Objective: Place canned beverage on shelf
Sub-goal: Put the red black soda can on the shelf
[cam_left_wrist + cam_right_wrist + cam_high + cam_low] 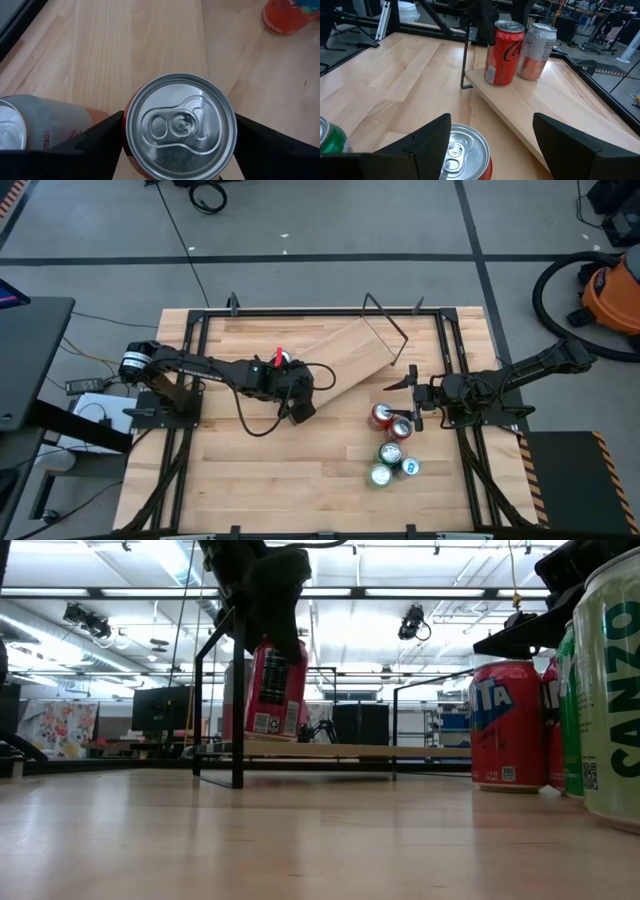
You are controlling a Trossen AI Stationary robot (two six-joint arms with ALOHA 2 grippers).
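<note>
Red cola can stands on the shelf, left gripper around it

On the worktop [300,480], the shelf [530,100] lies angled near the far edge; the left gripper [177,135] brackets the red cola can [504,52] at its left end, jaws spread either side beside a pale can [536,51]. Right gripper [492,135] hovers, jaws spread, over clustered cans [392,442] near the right edge.

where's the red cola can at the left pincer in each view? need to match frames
High view: hidden under the left pincer, at the shelf's left end.
Low view: red cola can left of centre, on the shelf plank, below the dark pincer.
Left wrist view: lid-on, bottom centre, between the fingers.
Right wrist view: upper centre, beside the silver can.
Shared landmark: the shelf.
</note>
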